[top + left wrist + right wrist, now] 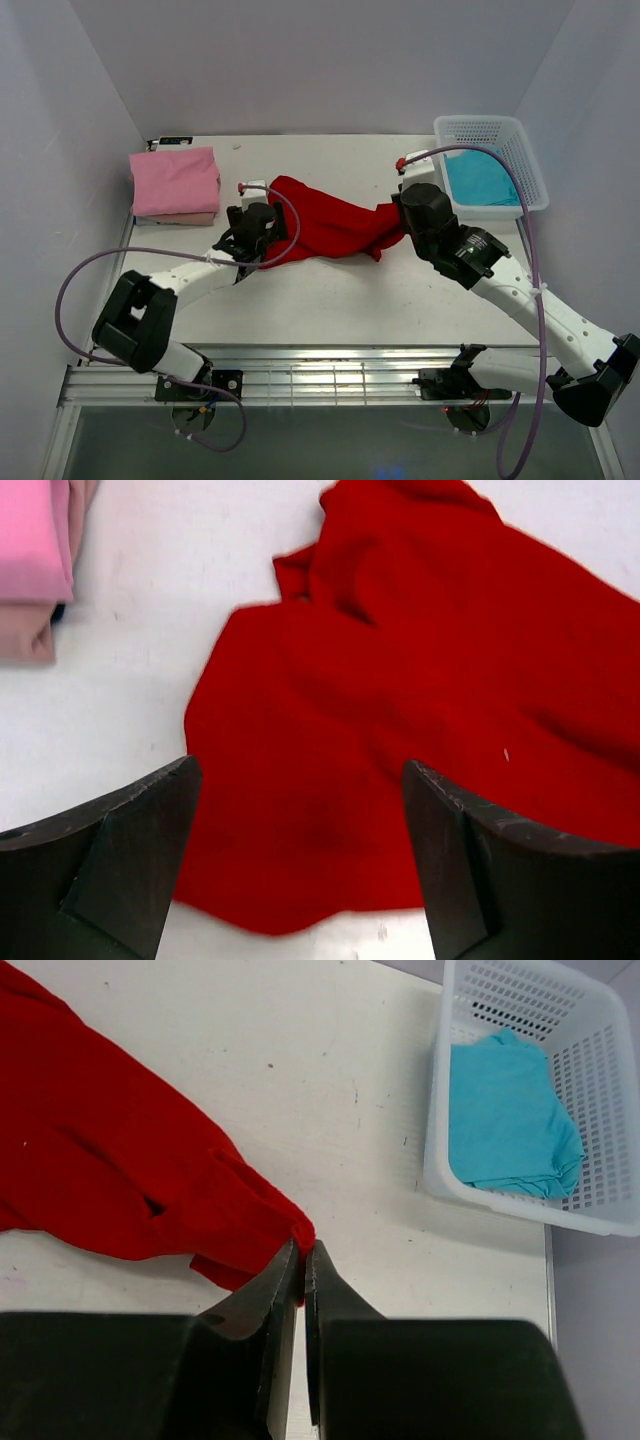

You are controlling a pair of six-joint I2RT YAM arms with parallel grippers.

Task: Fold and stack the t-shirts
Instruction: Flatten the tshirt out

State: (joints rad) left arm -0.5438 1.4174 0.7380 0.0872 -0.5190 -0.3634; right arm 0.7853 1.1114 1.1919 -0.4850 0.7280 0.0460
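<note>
The bright red t-shirt (325, 225) lies crumpled across the middle of the table; it also shows in the left wrist view (400, 710) and the right wrist view (110, 1180). My right gripper (303, 1250) is shut on the red shirt's right end. My left gripper (300, 850) is open over the shirt's left edge, one finger (120, 850) on each side, holding nothing. A folded pink t-shirt (174, 180) lies on a beige t-shirt (180, 217) at the back left. A turquoise t-shirt (480, 178) lies in the basket.
The white lattice basket (528, 160) stands at the back right corner, also in the right wrist view (440, 1150). The table's near edge has a metal rail (330, 375).
</note>
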